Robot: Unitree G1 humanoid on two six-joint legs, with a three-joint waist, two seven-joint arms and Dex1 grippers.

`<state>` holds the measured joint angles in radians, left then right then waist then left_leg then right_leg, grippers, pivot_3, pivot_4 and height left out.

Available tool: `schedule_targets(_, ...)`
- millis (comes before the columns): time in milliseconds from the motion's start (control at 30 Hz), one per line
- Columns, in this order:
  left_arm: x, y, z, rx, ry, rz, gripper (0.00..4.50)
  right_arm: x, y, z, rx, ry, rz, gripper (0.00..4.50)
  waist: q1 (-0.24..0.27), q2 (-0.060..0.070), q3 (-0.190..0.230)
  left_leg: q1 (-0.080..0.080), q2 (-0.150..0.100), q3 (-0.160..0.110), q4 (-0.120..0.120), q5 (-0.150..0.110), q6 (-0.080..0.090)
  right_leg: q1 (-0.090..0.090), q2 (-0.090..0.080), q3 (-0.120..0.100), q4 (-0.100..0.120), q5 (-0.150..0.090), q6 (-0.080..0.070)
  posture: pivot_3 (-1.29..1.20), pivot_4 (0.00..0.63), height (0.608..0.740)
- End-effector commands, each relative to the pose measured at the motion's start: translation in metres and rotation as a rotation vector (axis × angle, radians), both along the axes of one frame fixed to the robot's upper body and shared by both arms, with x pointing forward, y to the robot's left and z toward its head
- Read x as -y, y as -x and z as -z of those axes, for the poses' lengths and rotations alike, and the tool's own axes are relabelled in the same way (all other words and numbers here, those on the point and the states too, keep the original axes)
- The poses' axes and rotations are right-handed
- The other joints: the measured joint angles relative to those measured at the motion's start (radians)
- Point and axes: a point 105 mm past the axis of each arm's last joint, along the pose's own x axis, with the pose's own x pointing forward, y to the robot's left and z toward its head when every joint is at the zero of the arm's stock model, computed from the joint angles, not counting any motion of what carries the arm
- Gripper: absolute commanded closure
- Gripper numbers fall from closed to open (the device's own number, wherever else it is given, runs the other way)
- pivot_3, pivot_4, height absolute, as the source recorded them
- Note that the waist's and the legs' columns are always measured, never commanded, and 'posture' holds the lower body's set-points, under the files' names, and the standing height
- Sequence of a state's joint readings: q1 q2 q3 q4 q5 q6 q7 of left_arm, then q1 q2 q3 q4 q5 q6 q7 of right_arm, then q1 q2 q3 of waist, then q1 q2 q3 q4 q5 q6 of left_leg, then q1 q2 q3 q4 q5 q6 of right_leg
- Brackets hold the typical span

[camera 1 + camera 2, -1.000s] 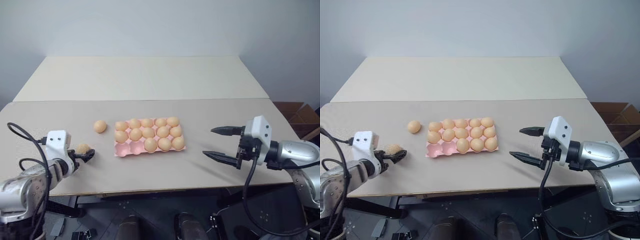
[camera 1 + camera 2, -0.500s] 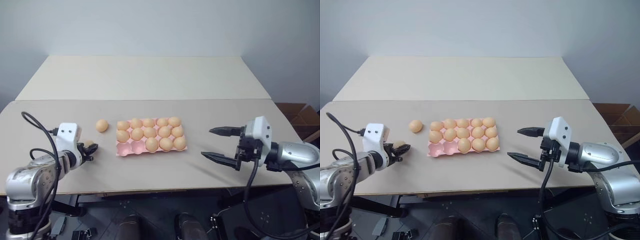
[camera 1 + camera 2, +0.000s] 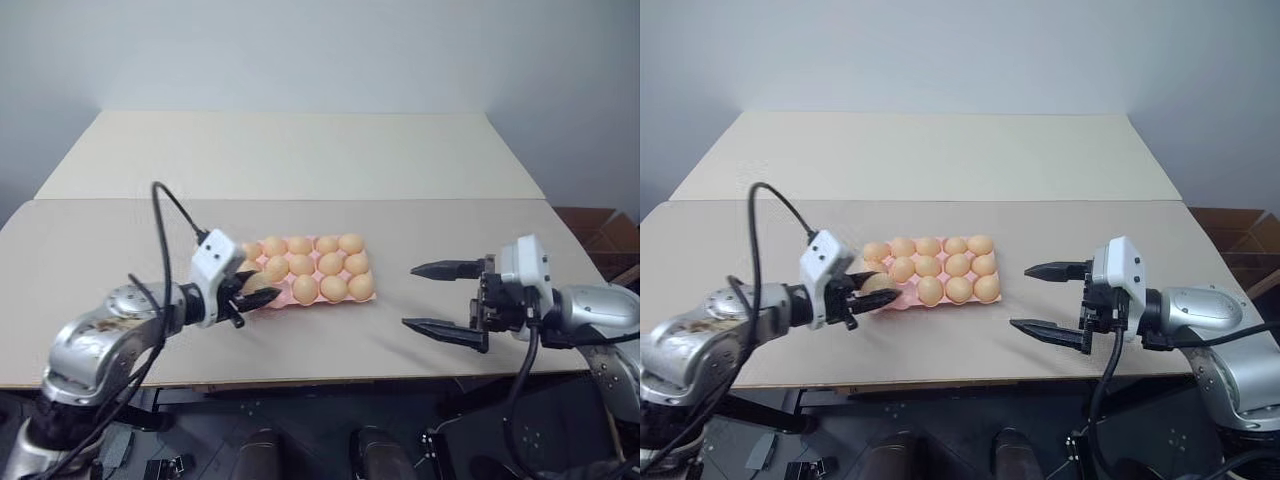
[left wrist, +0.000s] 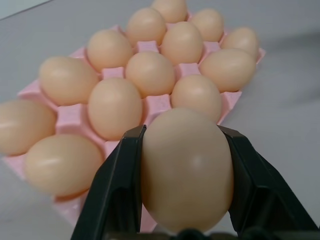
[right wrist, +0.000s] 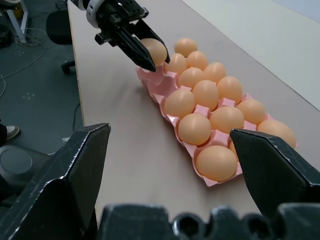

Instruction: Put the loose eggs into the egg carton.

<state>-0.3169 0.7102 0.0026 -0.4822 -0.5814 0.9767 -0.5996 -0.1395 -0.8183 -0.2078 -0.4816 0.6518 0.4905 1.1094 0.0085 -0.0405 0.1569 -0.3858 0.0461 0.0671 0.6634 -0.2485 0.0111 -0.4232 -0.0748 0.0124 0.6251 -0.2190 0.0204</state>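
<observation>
On the pale beige tabletop (image 3: 120,240) lies the flat pink moulded egg carton (image 4: 160,104), most of its cups filled with smooth pale orange-tan eggs (image 3: 330,265). Above the carton's near left corner hangs the left gripper (image 3: 878,293), its two black fingers (image 4: 117,195) clamped on one more tan egg (image 4: 186,170). Whether an empty cup lies beneath it is hard to tell. Well to the right of the carton, the right gripper (image 3: 438,296) hovers with its fingers spread wide and nothing between them.
</observation>
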Motion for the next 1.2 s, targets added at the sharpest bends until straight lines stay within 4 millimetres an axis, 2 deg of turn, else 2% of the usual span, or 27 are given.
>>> schedule_targets(33, 0.005, -0.008, -0.005, 0.037, -0.010, 0.010, 2.25, -0.002, 0.007, -0.010, 0.051, -0.009, -0.007, 0.00, -0.001, 0.000, 0.000, 0.000, 0.000, 0.000, 0.000, 0.000, 0.000, 0.000, 0.000, 0.000, 0.000, 0.000, 0.000, 0.00, 0.150, 0.740)
schedule_targets(133, 0.006, -0.011, -0.004, 0.036, -0.018, 0.018, 1.38, -0.001, 0.008, -0.011, 0.055, -0.008, 0.008, 0.00, 0.000, 0.000, 0.000, 0.000, 0.000, 0.000, 0.000, 0.000, 0.000, 0.000, 0.000, 0.000, 0.000, 0.000, 0.000, 0.00, 0.150, 0.740)
schedule_targets(267, 0.008, -0.015, -0.019, 0.118, 0.006, 0.022, 0.07, 0.000, 0.007, -0.012, 0.063, -0.014, 0.025, 0.00, 0.000, 0.000, 0.000, 0.000, 0.000, 0.000, 0.000, 0.000, 0.000, 0.000, 0.000, 0.000, 0.000, 0.000, 0.001, 0.00, 0.150, 0.740)
schedule_targets(333, 0.005, -0.014, -0.028, 0.150, 0.039, 0.022, 0.03, -0.001, 0.007, -0.012, 0.064, -0.015, 0.025, 0.00, 0.001, 0.000, 0.000, 0.000, 0.000, 0.000, 0.001, 0.000, 0.000, 0.000, 0.000, 0.000, 0.000, 0.000, 0.001, 0.00, 0.150, 0.740)
schedule_targets(433, -0.015, -0.008, -0.045, 0.197, 0.066, -0.011, 0.03, -0.002, 0.007, -0.011, 0.064, -0.019, 0.026, 0.00, -0.004, 0.000, 0.000, 0.000, 0.000, 0.000, 0.001, 0.000, 0.000, 0.000, 0.000, 0.000, 0.000, 0.000, 0.001, 0.00, 0.150, 0.740)
schedule_targets(567, -0.061, 0.008, -0.063, 0.292, 0.054, -0.096, 0.03, -0.002, 0.006, -0.010, 0.059, -0.016, 0.012, 0.00, -0.017, 0.000, 0.000, 0.001, 0.001, -0.001, 0.000, 0.000, 0.000, 0.000, 0.001, 0.000, 0.000, 0.000, 0.000, 0.00, 0.150, 0.740)
schedule_targets(667, -0.092, 0.027, -0.061, 0.339, -0.003, -0.119, 0.03, 0.000, 0.004, -0.010, 0.056, -0.012, -0.001, 0.00, -0.024, 0.000, 0.000, 0.001, 0.002, 0.000, 0.000, 0.000, 0.000, 0.000, 0.001, 0.000, 0.000, 0.000, 0.000, 0.00, 0.150, 0.740)
schedule_targets(833, -0.130, 0.061, -0.039, 0.261, -0.102, -0.121, 0.03, 0.002, -0.002, -0.006, 0.047, 0.016, -0.013, 0.00, -0.013, 0.000, 0.000, 0.002, 0.002, 0.002, 0.001, 0.000, 0.000, 0.000, -0.001, -0.001, 0.000, -0.004, -0.005, 0.00, 0.150, 0.740)
schedule_targets(1000, -0.136, 0.088, -0.023, 0.156, -0.048, -0.129, 0.03, 0.004, -0.008, 0.001, 0.024, 0.036, -0.004, 0.00, -0.005, 0.000, 0.000, 0.001, 0.002, 0.003, 0.001, 0.000, 0.000, 0.000, -0.001, 0.000, 0.000, -0.004, -0.007, 0.00, 0.150, 0.740)
schedule_targets(1200, -0.127, 0.091, -0.022, 0.160, -0.003, -0.131, 0.03, 0.005, -0.010, 0.000, 0.027, 0.033, -0.003, 0.00, 0.002, 0.000, 0.000, 0.001, 0.003, 0.003, 0.001, 0.000, 0.000, 0.000, -0.001, -0.001, 0.000, -0.005, -0.007, 0.00, 0.150, 0.740)
